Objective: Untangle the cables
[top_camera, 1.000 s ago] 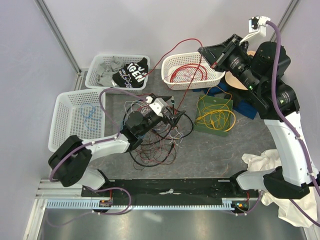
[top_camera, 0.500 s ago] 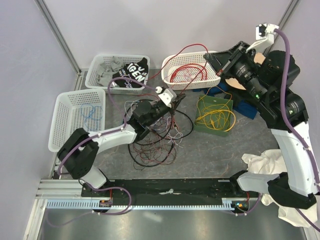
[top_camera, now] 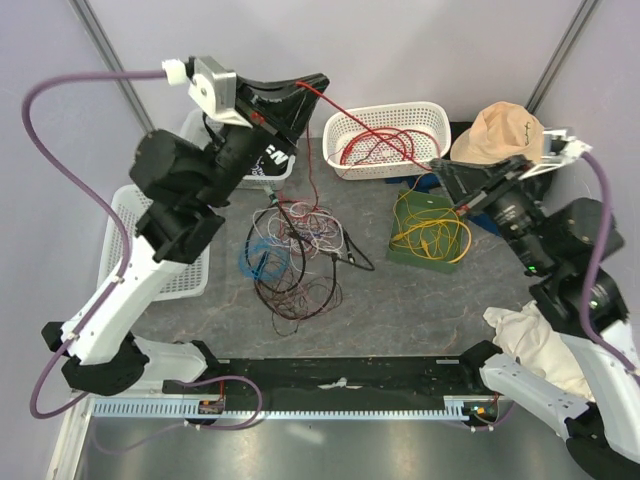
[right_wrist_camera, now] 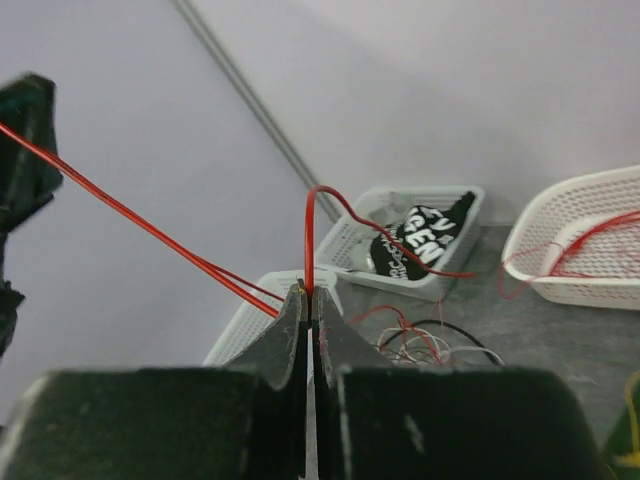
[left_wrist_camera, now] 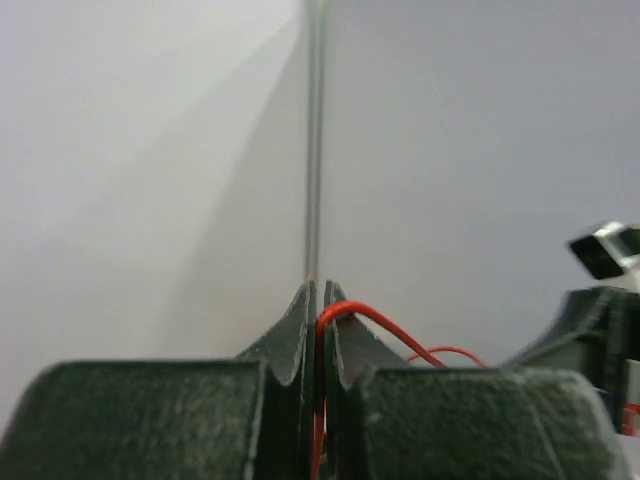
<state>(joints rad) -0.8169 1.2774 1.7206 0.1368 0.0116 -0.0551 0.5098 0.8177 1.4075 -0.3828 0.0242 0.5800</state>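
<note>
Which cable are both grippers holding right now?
The red cable, pinched in both the left gripper and right gripper and stretched between them; the rest lie slack below.

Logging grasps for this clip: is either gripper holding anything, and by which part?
Both pinch the red cable mid-length at their fingertips: left gripper at one spot, right gripper at another, the wire taut between them.

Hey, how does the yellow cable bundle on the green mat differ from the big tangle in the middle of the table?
The yellow cables are one colour; the tangle mixes black, red, white and blue wires. The yellow cables lie in fairly open loops on the green mat; the tangle is a knotted heap directly on the table. Both are thin, limp wires.
</note>
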